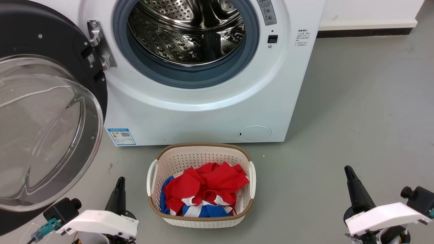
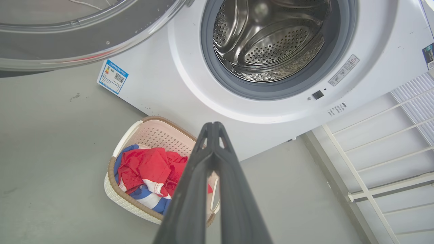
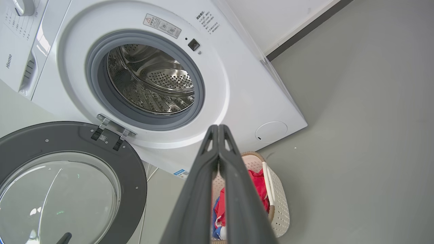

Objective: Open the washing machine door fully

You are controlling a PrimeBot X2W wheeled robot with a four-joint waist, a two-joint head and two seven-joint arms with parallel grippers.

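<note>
Legibly, Hisense lettering [image 3: 8,61] on washing machine [image 3: 244,95] panel; blue QR label [image 1: 121,136] low on its front. Washing machine door [image 1: 51,37] swung wide off machine's hinge side. Basket [image 1: 203,146] of red-blue cloth before machine. Left gripper [image 2: 213,127], right gripper [image 3: 218,128] clenched, empty.

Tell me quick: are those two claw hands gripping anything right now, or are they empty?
Left gripper: closed, fingertips together, holding nothing.
Right gripper: closed, fingertips together, holding nothing.
</note>
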